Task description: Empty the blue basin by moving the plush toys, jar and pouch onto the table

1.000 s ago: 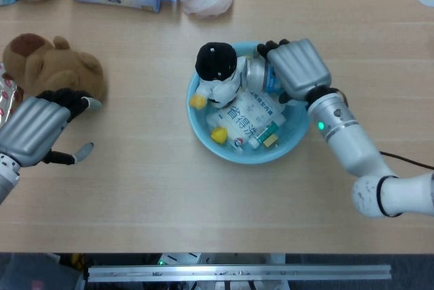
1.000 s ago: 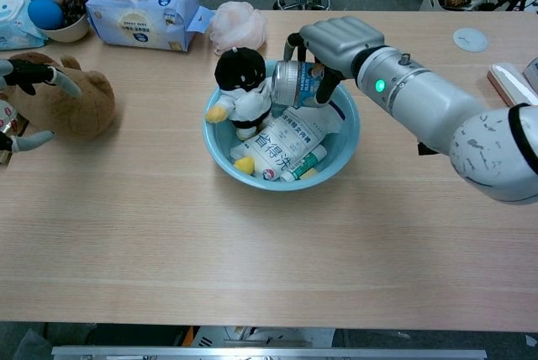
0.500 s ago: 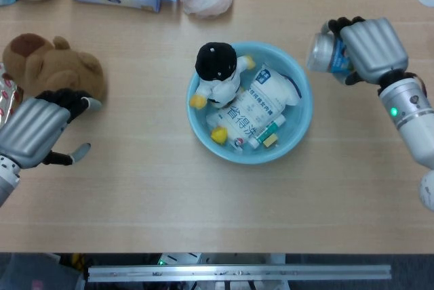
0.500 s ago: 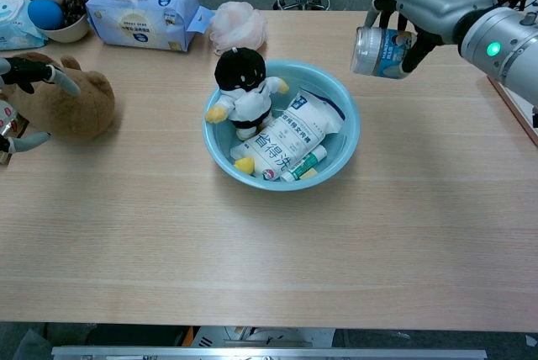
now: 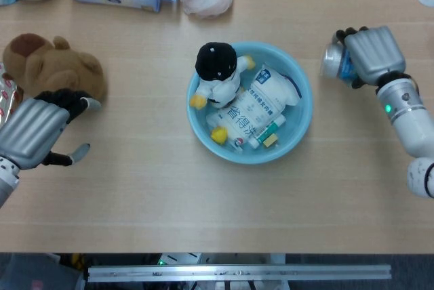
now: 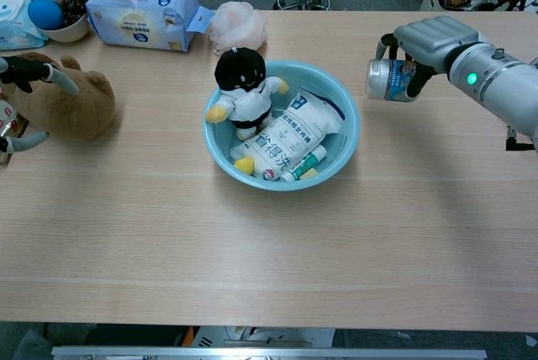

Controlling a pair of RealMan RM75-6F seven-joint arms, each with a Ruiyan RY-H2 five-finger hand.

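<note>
basin (image 5: 302, 127) light blue | penguin plush (image 5: 217, 73) black-white | bear plush (image 5: 51, 66) brown

Left hand (image 6: 18, 103) cut off by the chest view's edge. Jar (image 5: 334, 61) half hidden under right hand (image 5: 371, 54). Part of pouch (image 5: 254, 110) hidden behind the penguin toy (image 5: 217, 73). Pouch's large writing readable.
</note>
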